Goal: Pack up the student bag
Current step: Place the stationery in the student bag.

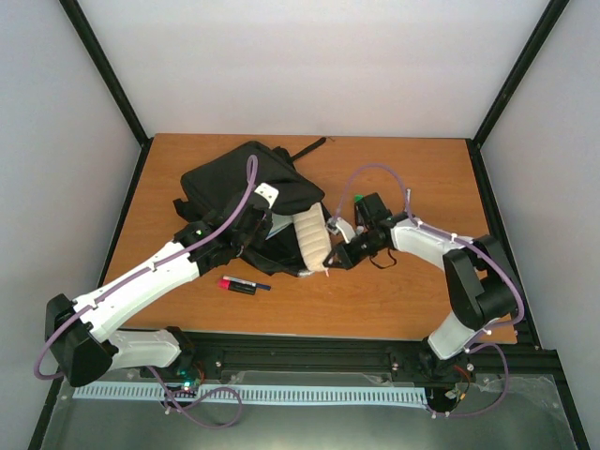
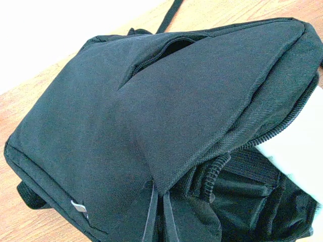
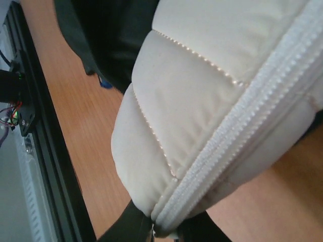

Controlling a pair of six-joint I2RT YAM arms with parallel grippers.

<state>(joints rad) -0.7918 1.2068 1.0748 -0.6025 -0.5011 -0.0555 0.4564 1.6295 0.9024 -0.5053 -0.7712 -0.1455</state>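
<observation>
The student bag (image 1: pixel 246 178), a large black backpack, lies at the back left of the table with its opening facing the arms. My left gripper (image 1: pixel 251 223) is shut on the edge of the bag's flap (image 2: pixel 202 101) and holds the opening up; in the left wrist view the fabric is pinched at the gripper (image 2: pixel 160 212). A cream ribbed pencil pouch (image 1: pixel 309 239) lies at the bag's mouth, its far end at the opening (image 2: pixel 292 156). My right gripper (image 1: pixel 330 261) is shut on the pouch's near end by the zip (image 3: pixel 237 116); its fingertips (image 3: pixel 126 229) clamp the pouch's tip.
A marker pen (image 1: pixel 242 284) with a red cap end lies on the wood in front of the bag. A black strap (image 1: pixel 309 147) trails behind the bag. The black rail (image 1: pixel 309 352) runs along the near edge. White walls enclose the table.
</observation>
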